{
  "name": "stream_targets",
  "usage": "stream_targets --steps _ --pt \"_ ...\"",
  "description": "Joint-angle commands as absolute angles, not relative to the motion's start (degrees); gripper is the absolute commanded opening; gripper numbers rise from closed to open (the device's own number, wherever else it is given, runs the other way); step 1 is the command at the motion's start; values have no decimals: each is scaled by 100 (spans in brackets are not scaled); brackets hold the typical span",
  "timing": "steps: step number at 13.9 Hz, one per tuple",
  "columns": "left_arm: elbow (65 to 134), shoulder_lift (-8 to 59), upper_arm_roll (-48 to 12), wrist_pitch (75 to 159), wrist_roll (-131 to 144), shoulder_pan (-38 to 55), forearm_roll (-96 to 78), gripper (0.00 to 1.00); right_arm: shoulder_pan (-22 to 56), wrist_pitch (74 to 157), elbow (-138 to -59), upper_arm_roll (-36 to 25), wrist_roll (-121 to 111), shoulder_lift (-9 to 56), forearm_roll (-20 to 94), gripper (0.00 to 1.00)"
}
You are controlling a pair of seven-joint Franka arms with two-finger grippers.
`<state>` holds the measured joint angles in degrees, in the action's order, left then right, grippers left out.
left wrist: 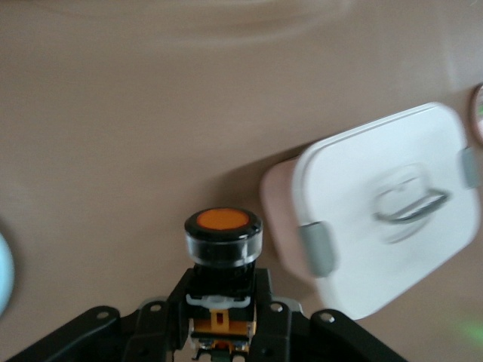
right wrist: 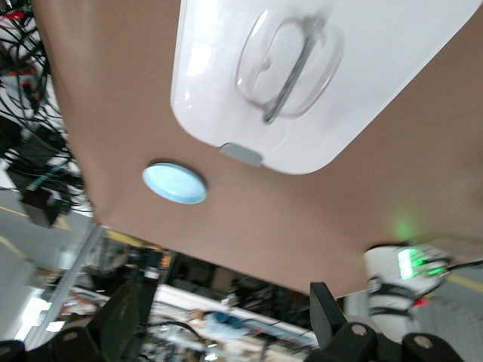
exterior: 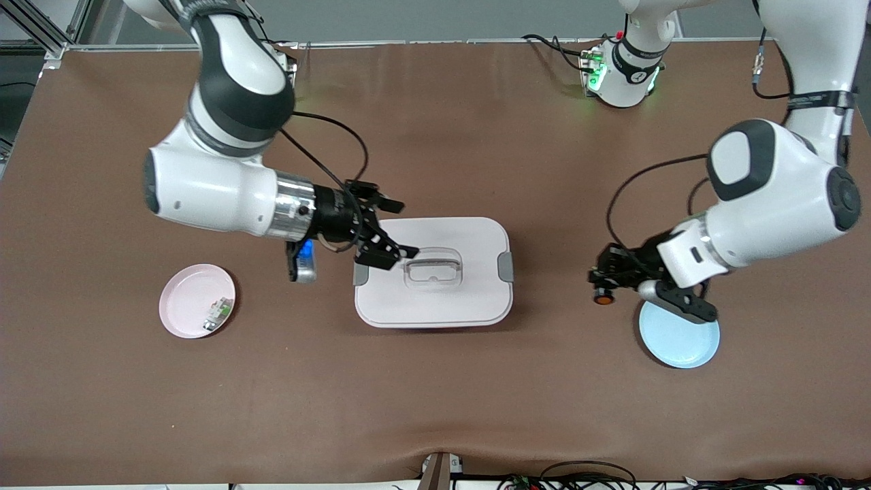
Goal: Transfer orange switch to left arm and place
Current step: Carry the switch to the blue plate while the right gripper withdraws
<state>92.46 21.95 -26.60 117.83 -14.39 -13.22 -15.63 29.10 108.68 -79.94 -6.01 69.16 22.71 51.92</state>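
Take the white lidded box [exterior: 433, 272] as your landmark in the middle of the brown table [exterior: 435, 395]. Your left gripper [exterior: 603, 280] hangs in the air between the box and the blue plate [exterior: 680, 337], toward the left arm's end of the table, and its fingers are clamped on the orange switch [exterior: 601, 297]. In the left wrist view you see the switch [left wrist: 223, 249] gripped by its black body, orange cap facing the camera, with the box [left wrist: 385, 219] well apart from it. Your right gripper [exterior: 393, 237] sits over the box's edge at the right arm's end, just beside the recessed handle [exterior: 433, 267], with its fingers spread apart and holding nothing (the right wrist view confirms the gap). The pink plate [exterior: 187, 299], toward the right arm's end, carries a small green-and-white part [exterior: 218, 314].
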Motion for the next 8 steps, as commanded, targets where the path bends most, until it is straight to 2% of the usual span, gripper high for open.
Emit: stream_targets --steps 1,4,8 --pt "9272 2355 -2725 11690 -2063 -1590 -968 0 2664 10398 -8340 -536 6225 1812 4389 100" --pt "9246 2566 -2707 11689 -2565 -1827 -529 0 2681 10397 -8989 -527 5356 1285 3062 100" --pt "9264 2680 -2689 11689 -3207 -2030 -177 0 2514 10581 -9991 -536 4072 713 2059 100"
